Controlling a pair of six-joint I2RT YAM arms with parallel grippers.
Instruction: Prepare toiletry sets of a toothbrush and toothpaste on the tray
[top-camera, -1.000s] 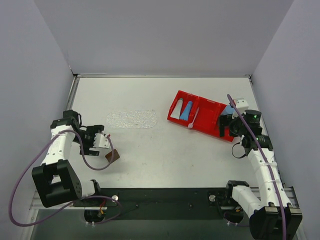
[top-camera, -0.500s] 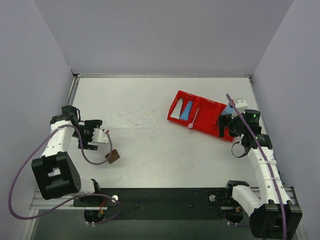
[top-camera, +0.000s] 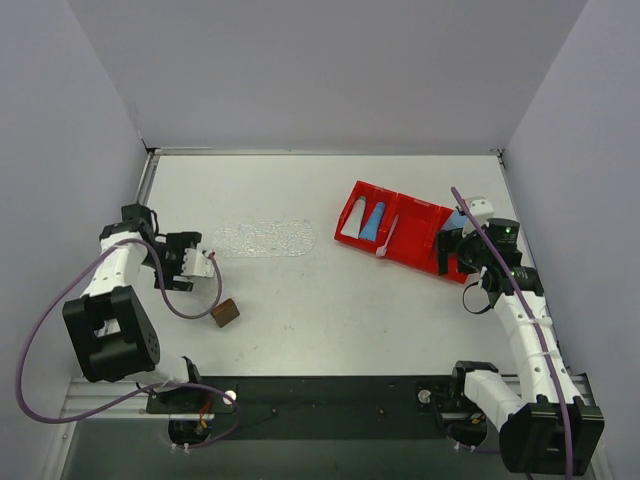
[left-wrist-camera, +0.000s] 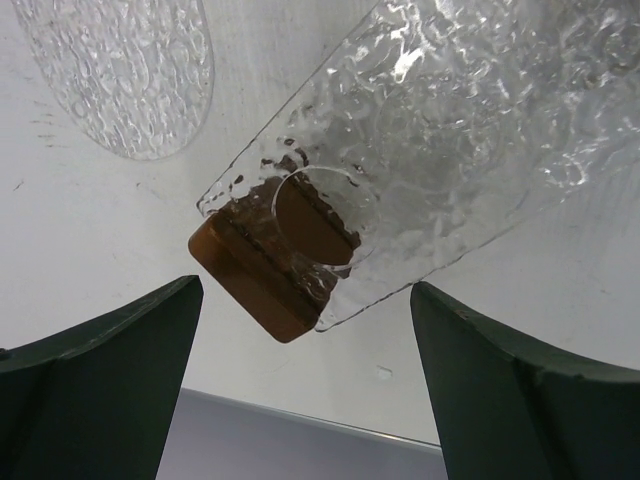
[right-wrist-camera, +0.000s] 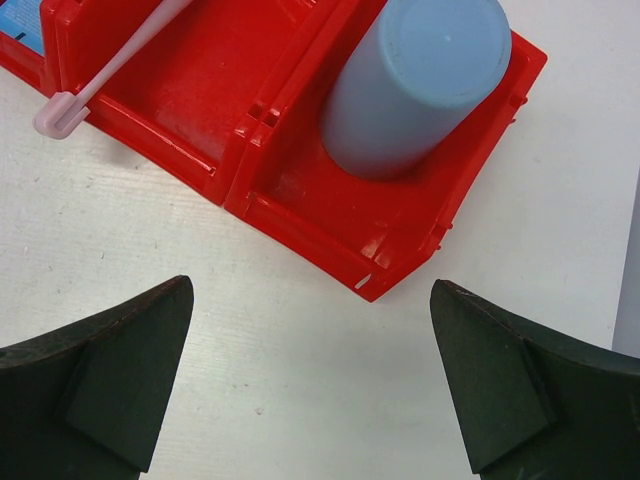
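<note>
Left claw (top-camera: 210, 263) swung away from brown block (left-wrist-camera: 262, 275), blurred under clear plastic (left-wrist-camera: 450, 140)

Bin (right-wrist-camera: 300, 215) red, cup (right-wrist-camera: 415, 85) blue, toothbrush (right-wrist-camera: 120, 62) pinkish, tray (top-camera: 265, 239) clear.

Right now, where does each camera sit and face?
Top external: above and behind the arm bases, looking down on the table; left tool and right tool show.
Left wrist: on left arm, facing a brown block partly behind clear bumpy plastic; own fingers.
Right wrist: facing down at red bin, blue cup; own fingers.
Shared: top and right wrist both show the red bin.
</note>
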